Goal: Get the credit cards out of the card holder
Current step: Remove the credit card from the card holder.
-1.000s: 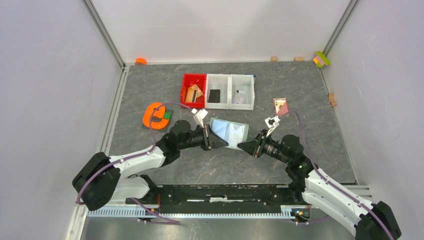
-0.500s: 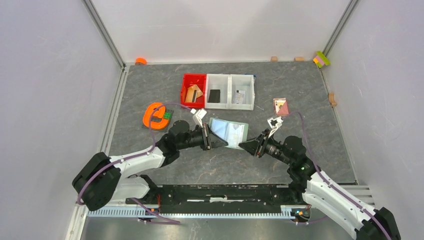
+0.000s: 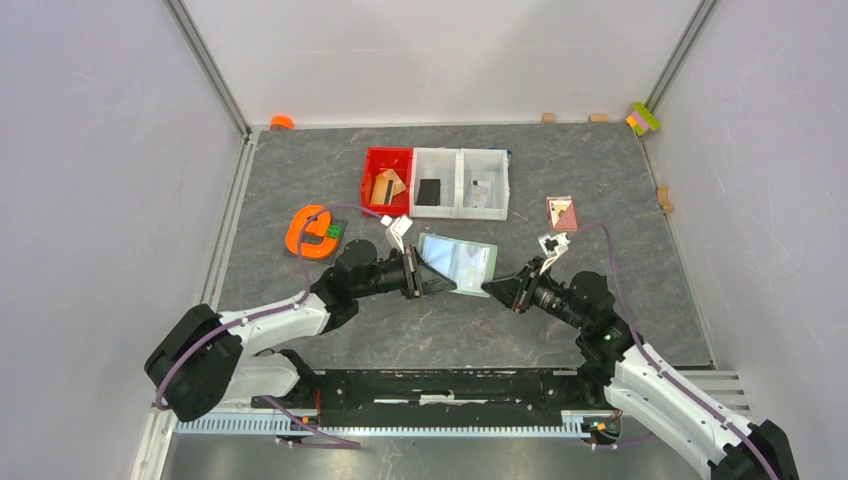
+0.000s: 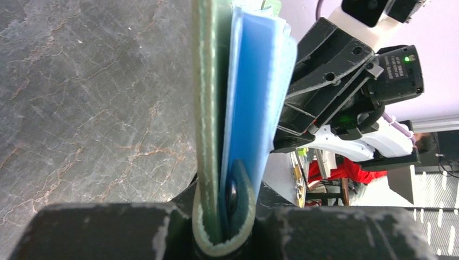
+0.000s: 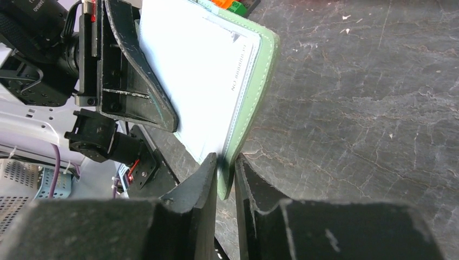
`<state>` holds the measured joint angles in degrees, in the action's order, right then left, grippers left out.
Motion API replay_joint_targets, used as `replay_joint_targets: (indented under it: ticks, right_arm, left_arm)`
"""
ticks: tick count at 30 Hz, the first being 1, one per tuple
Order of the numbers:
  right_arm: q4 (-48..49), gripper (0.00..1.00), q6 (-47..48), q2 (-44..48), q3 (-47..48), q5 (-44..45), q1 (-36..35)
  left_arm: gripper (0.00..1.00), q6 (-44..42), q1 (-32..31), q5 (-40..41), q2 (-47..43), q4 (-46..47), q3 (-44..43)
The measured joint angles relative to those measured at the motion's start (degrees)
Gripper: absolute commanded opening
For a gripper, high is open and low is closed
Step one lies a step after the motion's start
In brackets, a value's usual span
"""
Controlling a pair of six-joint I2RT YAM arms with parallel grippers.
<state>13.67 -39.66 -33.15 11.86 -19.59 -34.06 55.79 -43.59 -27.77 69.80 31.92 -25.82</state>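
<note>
Grey marbled table (image 3: 600,170), top view: left gripper (image 3: 443,284) and right gripper (image 3: 490,289) both clamped the card holder (image 3: 460,262) between them, over mid-table, in front of the bins (image 3: 459,180). Left wrist view: jaws closed tight on the holder's green snap end, holder edge-on, blue pockets (image 4: 254,81) fanned slightly open. Right wrist view: fingers (image 5: 204,179) pinched the holder's green lower edge; a pale credit card (image 5: 195,70) sat inside its pocket.
</note>
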Motion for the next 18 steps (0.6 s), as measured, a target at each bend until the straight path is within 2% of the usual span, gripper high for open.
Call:
replay_joint_targets:
  ticks: [13,18]
  right_arm:
    - [5.0,0.22,-1.6,-3.1,-0.2,-3.1,0.5]
    - [8.3,0.31,-3.4,-3.3,-1.7,-4.2,0.8]
  left_arm:
    - [0.02,3.2,0.4,-5.6,2.4,9.7,0.3]
    - [0.02,4.5,0.0,-7.1,3.9,12.9,0.3]
